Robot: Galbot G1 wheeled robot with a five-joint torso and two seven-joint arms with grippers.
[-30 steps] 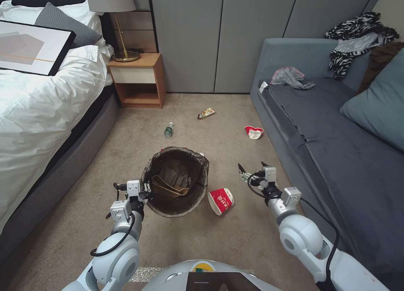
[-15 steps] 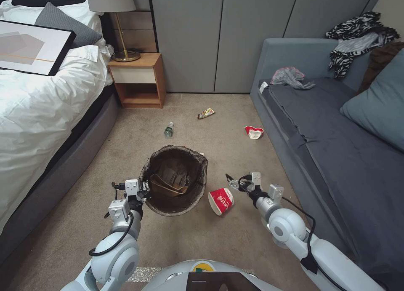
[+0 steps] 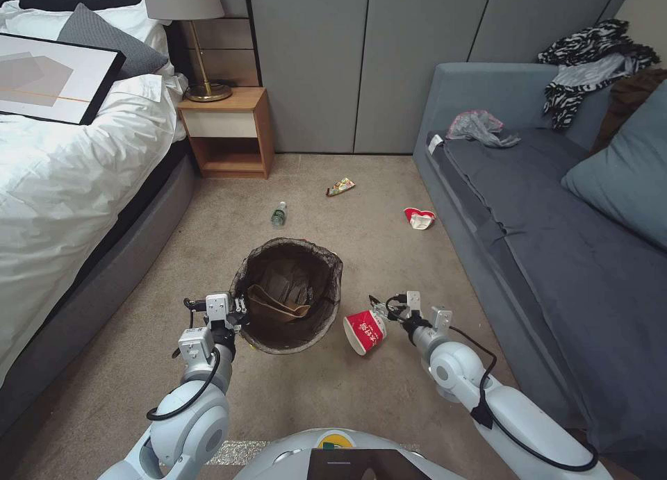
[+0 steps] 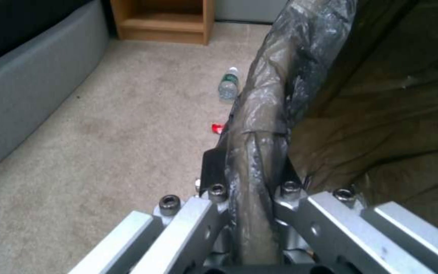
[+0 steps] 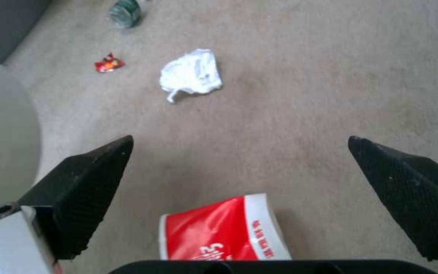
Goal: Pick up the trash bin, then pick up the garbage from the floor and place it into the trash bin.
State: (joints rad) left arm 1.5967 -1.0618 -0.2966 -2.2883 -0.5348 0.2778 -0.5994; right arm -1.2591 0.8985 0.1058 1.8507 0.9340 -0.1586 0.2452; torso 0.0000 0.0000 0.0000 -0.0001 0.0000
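While the right gripper [image 5: 239, 171] hangs with jaws wide apart just above the red cup [image 3: 365, 330] lying on its side on the carpet beside the bin [image 3: 288, 296], it should, I judge, come down squarely so the fingers straddle the cup's wall. The left gripper [image 4: 247, 194] is clamped on the bin's bagged rim. The cup's near end is cut off in the right wrist view; whether the bin is lifted off the floor is unclear.

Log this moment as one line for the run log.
left end effector: shut on white plastic trash bin's bag-lined rim | right end effector: open, over tipped red-and-white paper cup on carpet
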